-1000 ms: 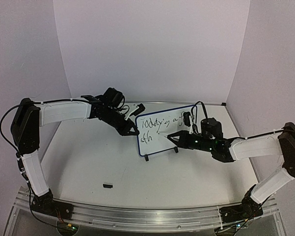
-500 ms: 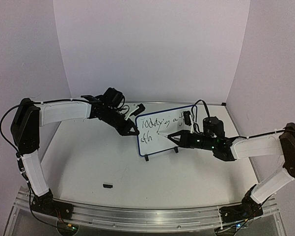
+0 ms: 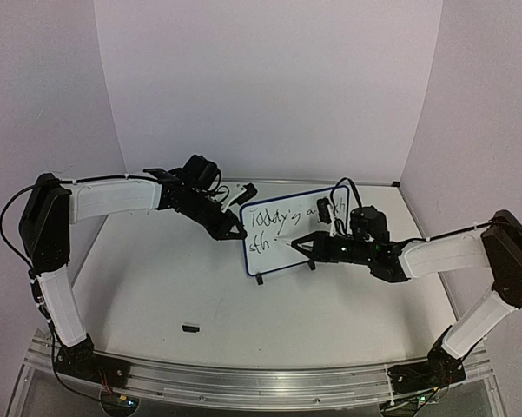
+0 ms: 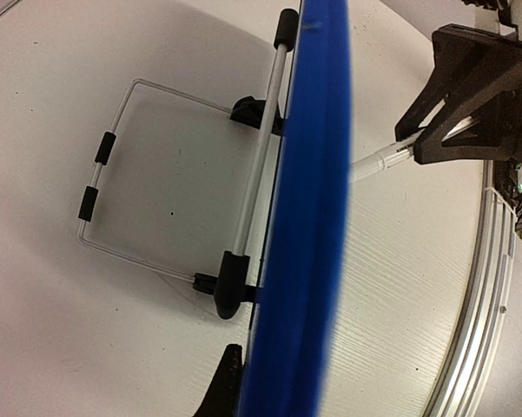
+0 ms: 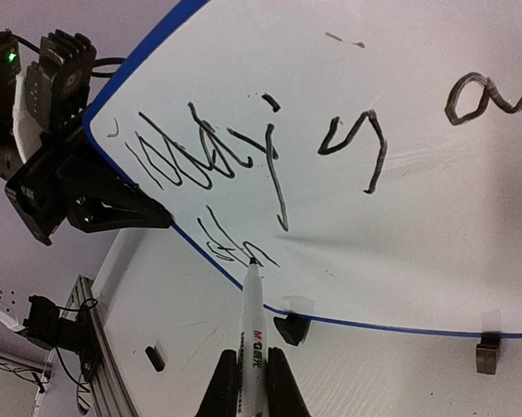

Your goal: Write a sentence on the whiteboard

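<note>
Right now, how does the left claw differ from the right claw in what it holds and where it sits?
The left claw is shut on the whiteboard's side edge; the right claw is shut on a marker. The left claw sits at the rim; the right claw faces the writing side, marker tip on the sentence's second line. Both are black and closed.

L gripper (image 3: 236, 233) at whiteboard (image 3: 274, 257) left edge, marker (image 5: 254, 323) tip on it
</note>
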{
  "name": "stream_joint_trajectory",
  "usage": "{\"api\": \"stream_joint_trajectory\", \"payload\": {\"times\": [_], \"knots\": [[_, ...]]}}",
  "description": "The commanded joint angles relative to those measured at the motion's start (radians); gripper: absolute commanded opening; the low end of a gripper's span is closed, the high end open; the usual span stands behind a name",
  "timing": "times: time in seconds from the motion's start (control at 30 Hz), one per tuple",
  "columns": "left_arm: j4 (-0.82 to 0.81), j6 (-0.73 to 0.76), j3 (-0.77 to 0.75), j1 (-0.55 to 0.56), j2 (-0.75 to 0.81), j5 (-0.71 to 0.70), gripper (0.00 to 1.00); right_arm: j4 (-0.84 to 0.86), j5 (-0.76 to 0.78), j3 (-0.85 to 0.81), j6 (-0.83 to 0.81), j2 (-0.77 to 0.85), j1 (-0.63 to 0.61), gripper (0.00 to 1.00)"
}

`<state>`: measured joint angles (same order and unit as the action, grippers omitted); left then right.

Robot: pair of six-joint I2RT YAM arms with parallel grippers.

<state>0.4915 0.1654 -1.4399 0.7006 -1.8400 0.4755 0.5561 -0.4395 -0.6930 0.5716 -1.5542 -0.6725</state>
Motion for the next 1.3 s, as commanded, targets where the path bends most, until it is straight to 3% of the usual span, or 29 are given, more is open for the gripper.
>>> {"api": "stream_joint_trajectory", "payload": {"times": [0.0, 1.27], "knots": [[0.04, 0.013, -0.03, 0.017, -0.008, 0.003, 0.0, 0.028, 0.01, -0.048, -0.015, -0.025, -0.013, 0.0], [0.041, 0.016, -0.033, 0.017, -0.009, 0.0, 0.0, -0.002, 0.062, -0.053, -0.025, -0.106, -0.017, 0.0]]}}
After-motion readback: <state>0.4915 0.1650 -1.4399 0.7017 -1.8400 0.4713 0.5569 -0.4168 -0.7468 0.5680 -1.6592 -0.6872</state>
